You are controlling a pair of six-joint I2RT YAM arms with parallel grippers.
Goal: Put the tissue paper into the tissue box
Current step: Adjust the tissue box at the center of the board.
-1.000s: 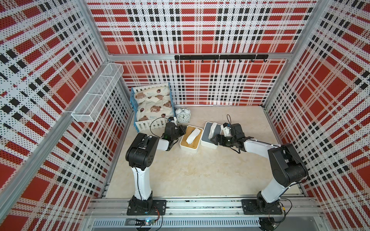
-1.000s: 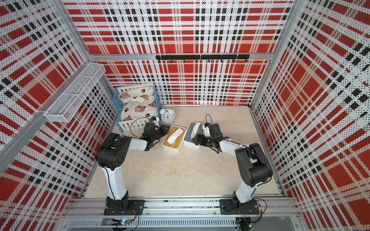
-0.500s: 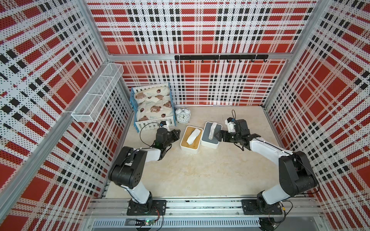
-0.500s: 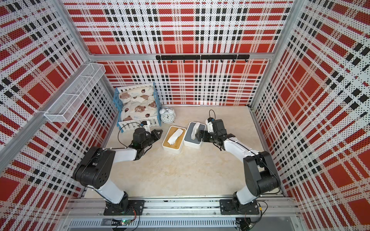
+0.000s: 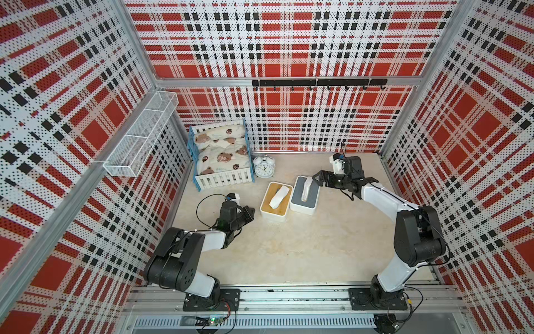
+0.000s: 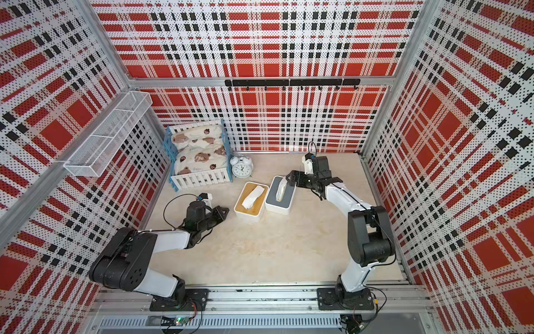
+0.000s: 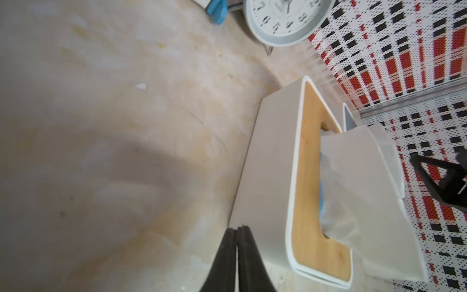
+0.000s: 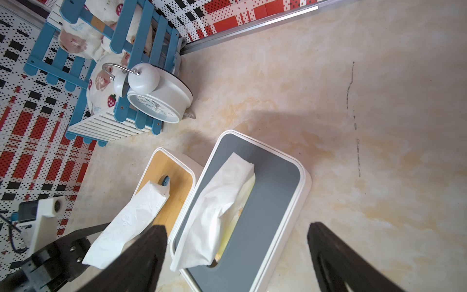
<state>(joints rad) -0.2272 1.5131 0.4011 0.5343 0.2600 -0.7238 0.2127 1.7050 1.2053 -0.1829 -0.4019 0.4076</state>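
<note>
Two boxes share the bench (image 5: 303, 245): we see tissue paper (image 5: 278, 196) poking from the wood-lidded tissue box (image 5: 268, 199) and grey-lidded tissue box (image 5: 312, 193). Left claw (image 5: 251, 211) pressed together; right claw (image 5: 344, 183) spread.

Wood-lidded tissue box (image 5: 278, 213) and grey-lidded tissue box (image 5: 314, 199) stand side by side on the table (image 5: 289, 245), both white-walled and upright. White tissue paper (image 5: 279, 196) protrudes from each lid slot, draped along it.
</note>
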